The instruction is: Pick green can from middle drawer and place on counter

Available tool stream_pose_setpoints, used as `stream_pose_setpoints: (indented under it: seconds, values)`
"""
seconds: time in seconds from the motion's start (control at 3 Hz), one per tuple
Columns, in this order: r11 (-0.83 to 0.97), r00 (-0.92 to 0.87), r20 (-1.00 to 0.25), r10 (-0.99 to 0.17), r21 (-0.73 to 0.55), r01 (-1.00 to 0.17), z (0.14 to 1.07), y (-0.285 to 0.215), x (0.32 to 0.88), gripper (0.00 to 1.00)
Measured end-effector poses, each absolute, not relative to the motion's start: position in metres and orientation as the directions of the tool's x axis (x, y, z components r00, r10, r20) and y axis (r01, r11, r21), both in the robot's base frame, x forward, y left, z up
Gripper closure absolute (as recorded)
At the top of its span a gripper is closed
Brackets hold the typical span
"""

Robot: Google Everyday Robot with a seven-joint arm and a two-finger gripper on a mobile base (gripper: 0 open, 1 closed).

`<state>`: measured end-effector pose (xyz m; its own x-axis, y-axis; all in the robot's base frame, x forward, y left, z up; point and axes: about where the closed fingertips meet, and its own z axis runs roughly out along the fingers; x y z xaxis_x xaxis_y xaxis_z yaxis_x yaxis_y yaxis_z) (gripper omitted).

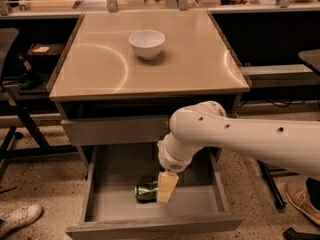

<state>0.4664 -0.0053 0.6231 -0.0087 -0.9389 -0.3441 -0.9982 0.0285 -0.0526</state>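
Note:
The green can (146, 191) lies on its side on the grey floor of the open middle drawer (110, 206). My white arm reaches in from the right, and my gripper (166, 187) hangs down into the drawer, right beside the can's right end and partly covering it. The beige counter (190, 59) above holds nothing of the task.
A white bowl (147, 43) stands on the counter toward the back. A closed drawer front (115, 130) sits above the open drawer. Chair legs and a white shoe (17, 219) are at the left; another shoe (302, 200) is at the right.

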Motion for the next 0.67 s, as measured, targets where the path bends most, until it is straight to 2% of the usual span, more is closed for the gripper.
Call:
stream_pose_setpoints:
  seconds: [0.67]
  values:
    - [0.059, -0.057, -0.385, -0.921, 0.006, -0.998, 0.519, -0.005, 0.49, 0.0]
